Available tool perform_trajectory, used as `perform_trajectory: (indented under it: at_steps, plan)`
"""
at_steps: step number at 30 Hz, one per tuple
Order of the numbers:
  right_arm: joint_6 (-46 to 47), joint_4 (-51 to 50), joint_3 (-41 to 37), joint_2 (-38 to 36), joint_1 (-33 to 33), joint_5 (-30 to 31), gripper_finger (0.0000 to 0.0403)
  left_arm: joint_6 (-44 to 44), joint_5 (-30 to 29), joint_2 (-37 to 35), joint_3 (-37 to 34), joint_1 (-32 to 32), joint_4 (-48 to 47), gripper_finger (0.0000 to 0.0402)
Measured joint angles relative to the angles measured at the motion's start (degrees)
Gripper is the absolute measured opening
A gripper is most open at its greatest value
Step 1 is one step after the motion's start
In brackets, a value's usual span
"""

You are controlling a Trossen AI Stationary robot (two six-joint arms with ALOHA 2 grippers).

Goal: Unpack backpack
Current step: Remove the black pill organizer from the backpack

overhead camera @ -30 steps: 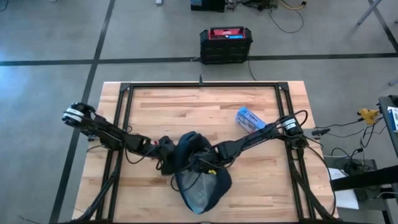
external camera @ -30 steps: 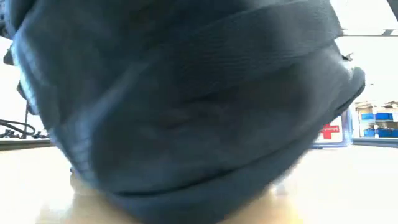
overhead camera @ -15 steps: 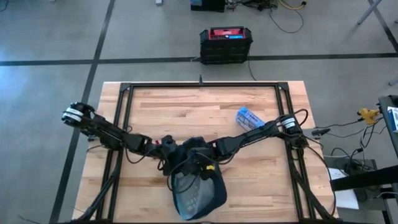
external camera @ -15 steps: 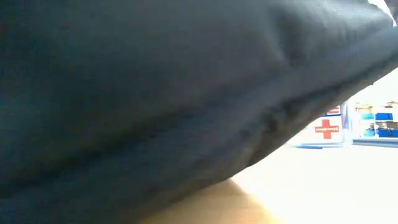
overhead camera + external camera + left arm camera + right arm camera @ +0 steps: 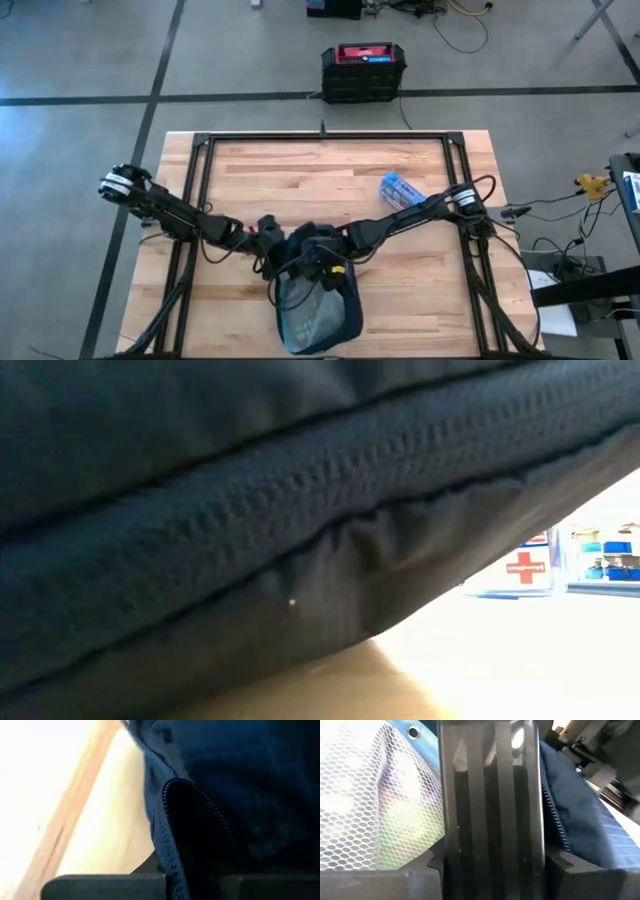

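Observation:
The dark navy backpack (image 5: 318, 300) lies at the table's near middle. Its top is raised between my two grippers and its near end is on the wood. Pale mesh lining (image 5: 315, 322) shows in its open face. It fills the low view (image 5: 250, 510). My left gripper (image 5: 268, 238) is at the backpack's top left and shut on it. My right gripper (image 5: 330, 258) is at the top right, with its fingers (image 5: 490, 795) apart around a dark, glossy ribbed thing between the mesh (image 5: 380, 795) and the blue fabric (image 5: 580, 820). My left gripper holds the backpack by a zippered edge (image 5: 172, 845) at its top left. The edge runs down between the two fingers, which come level from the table's left. My right gripper is part open at the backpack's top right, coming from the table's right. The dark ribbed thing shows between its fingers, with mesh on one side and blue fabric on the other.
A clear zip bag with blue contents (image 5: 400, 190) lies on the wood at the right and also shows in the low view (image 5: 522, 568). A black box with a red top (image 5: 363, 65) stands on the floor beyond the far edge. Bare wood lies at the far half.
The backpack's body has swung from the near right to point straight at the near edge. It has narrowed and come close to the low camera. Its top has stayed between the two grippers, which have risen a little.

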Motion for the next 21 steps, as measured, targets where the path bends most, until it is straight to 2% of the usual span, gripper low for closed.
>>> perform_trajectory:
  at_steps: [5, 12, 17, 21]
  plan:
    - [-0.57, 0.90, -0.11, -2.83, 1.36, -0.69, 0.0161, -4.15, -6.19, -0.02, 0.00, 0.03, -5.98, 0.0000]
    - [-0.93, 3.68, 0.05, -9.09, 2.12, -1.89, 0.0161, -13.67, -17.33, -1.72, 0.29, 0.34, -22.65, 0.0000]
    - [2.64, 1.50, 0.05, -14.71, 3.21, -3.75, 0.0161, -18.94, -19.32, -5.32, 0.29, 0.39, -31.64, 0.0000]
    - [8.51, -5.63, 0.05, -18.26, 5.25, -4.62, 0.0161, -18.68, -19.31, -9.36, 0.31, 0.39, -32.93, 0.0000]
